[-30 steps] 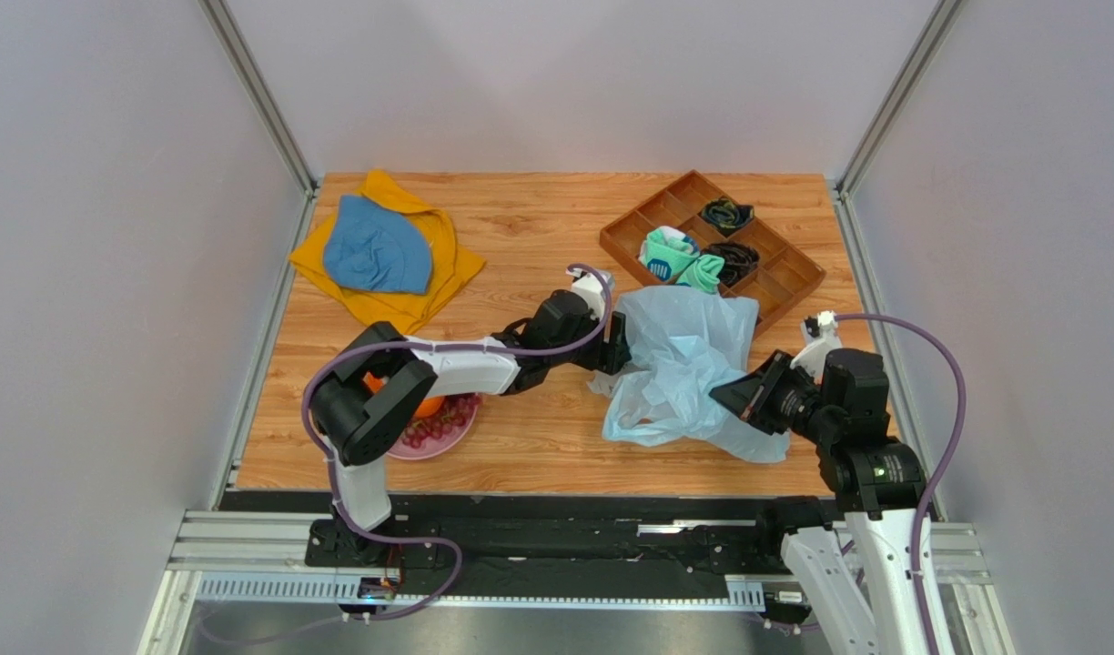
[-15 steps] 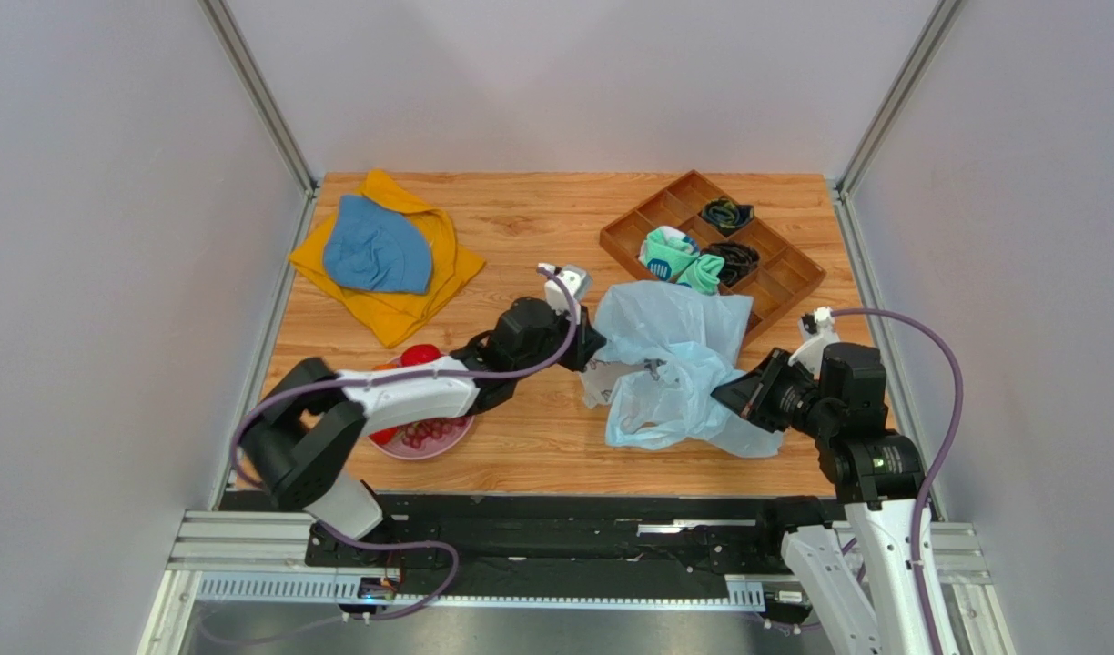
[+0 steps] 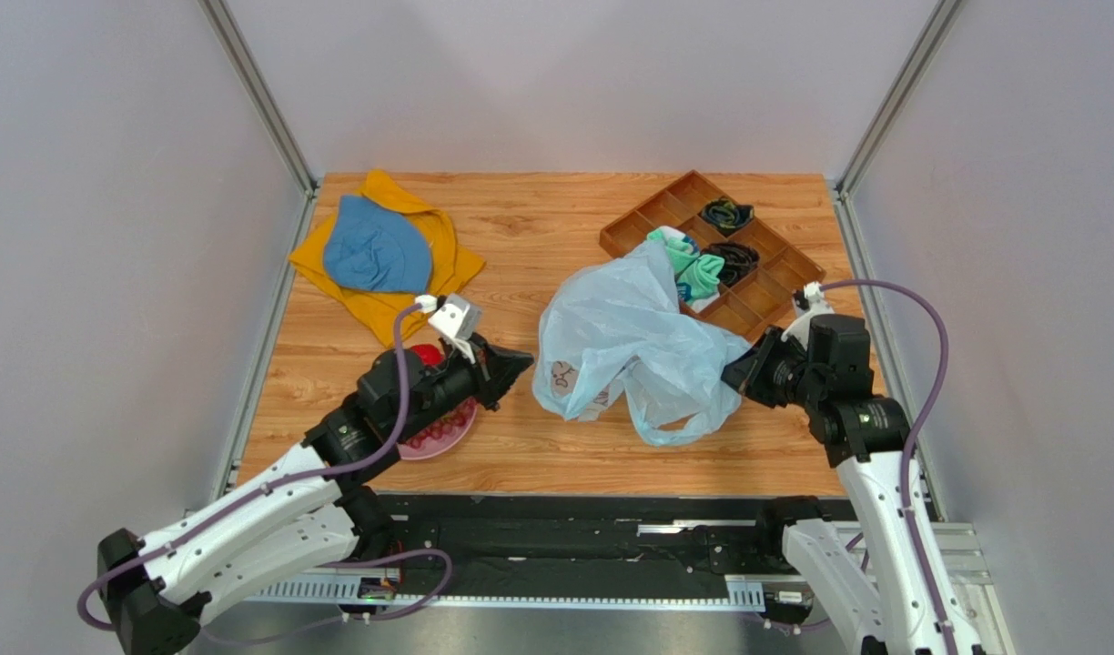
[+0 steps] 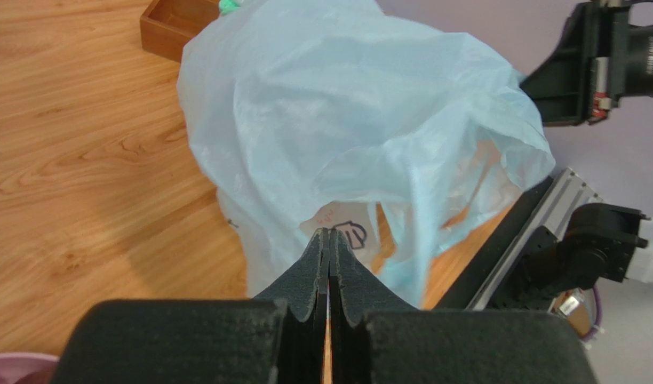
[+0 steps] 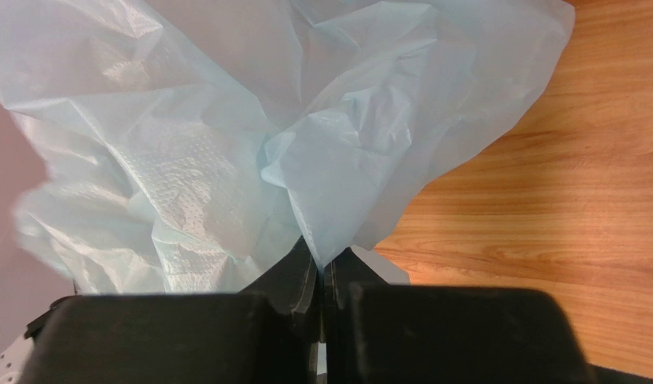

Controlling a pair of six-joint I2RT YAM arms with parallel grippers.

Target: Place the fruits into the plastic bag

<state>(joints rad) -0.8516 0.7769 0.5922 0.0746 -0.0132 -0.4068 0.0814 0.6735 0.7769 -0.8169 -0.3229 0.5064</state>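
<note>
The pale blue plastic bag stands bunched up at the table's middle right, with a pink-and-black print low on its near side. My right gripper is shut on the plastic bag's edge, pinching the film between its fingertips. My left gripper is shut and holds nothing, a little left of the bag and pointing at it. In the left wrist view the left gripper points at the print. A red apple and reddish grapes lie on the pink plate, half hidden under the left arm.
A blue cloth on a yellow cloth lies at the back left. A wooden divider tray with small items stands at the back right, its near corner behind the bag. Grey walls close in the table on both sides.
The left arm has pulled back from the bag toward the plate and its gripper has shut. The bag now stands taller and further left. The right gripper has shifted slightly up the table.
</note>
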